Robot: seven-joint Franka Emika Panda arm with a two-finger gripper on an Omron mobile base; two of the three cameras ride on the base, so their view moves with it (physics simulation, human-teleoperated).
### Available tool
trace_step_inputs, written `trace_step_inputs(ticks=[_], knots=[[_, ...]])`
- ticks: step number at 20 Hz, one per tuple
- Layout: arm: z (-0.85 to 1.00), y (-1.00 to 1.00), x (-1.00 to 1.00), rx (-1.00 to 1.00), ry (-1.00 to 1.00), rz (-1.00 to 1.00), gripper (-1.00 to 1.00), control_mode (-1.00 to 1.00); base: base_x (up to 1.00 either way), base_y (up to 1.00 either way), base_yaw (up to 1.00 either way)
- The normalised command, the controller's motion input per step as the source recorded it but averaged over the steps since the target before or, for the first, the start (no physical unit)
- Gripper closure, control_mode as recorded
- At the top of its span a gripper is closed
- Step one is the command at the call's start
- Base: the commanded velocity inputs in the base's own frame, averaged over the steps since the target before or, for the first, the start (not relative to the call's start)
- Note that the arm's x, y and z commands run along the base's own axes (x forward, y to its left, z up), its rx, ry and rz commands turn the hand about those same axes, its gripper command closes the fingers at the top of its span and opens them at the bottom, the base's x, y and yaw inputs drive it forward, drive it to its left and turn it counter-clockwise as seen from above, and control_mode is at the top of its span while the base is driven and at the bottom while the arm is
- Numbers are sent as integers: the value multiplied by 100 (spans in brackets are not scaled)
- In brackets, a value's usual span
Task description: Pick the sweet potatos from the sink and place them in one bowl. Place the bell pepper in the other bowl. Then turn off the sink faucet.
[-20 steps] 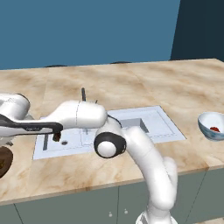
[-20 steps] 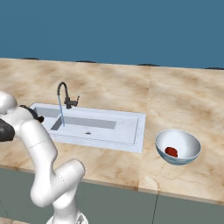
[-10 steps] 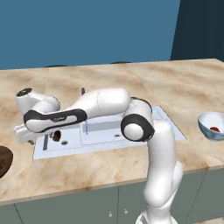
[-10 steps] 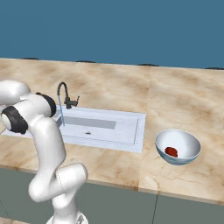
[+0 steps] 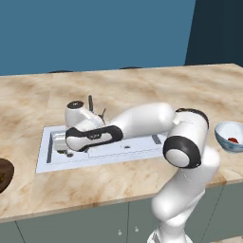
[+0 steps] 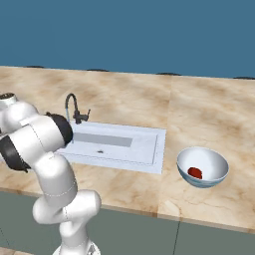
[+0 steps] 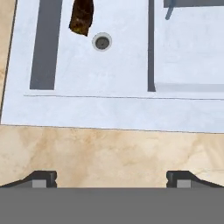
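One sweet potato (image 7: pixel 82 17) lies in the sink (image 7: pixel 109 109) compartment ahead of the gripper (image 7: pixel 111 178), just beside the round drain (image 7: pixel 102 42). The gripper hangs over the counter (image 7: pixel 109 153) at the sink's edge, fingers spread wide and holding nothing. The bell pepper (image 6: pixel 195 173) sits in the pale blue-white bowl (image 6: pixel 211 174), far from the gripper.

pale grey-white sink (image 7: pixel 109 109), dark brown sweet potato (image 7: pixel 82 17), red bell pepper (image 6: pixel 195 173).

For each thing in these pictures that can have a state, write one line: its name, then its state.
gripper: open, holding nothing, over the sink's edge.
sweet potato: lying in the sink beside a drain.
bell pepper: resting inside the pale bowl.
pale bowl: upright on the counter.
sink faucet: upright; thin blue stream visible in the hand view.
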Motion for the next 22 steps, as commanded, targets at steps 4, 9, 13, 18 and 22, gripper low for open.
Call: trace_step_inputs(ticks=[4, 9, 13, 18, 22], knots=[[0, -70, 72, 1, 2, 0, -100, -100, 0, 0, 0], [6, -4, 77, 0, 3, 0, -100, -100, 0, 0, 0], [23, 35, 27, -1, 0, 0, -100, -100, 0, 0, 0], [15, 26, 2, -4, -1, -5, -100, -100, 0, 0, 0], [-4, 9, 19, -7, 0, -15, -100, -100, 0, 0, 0]])
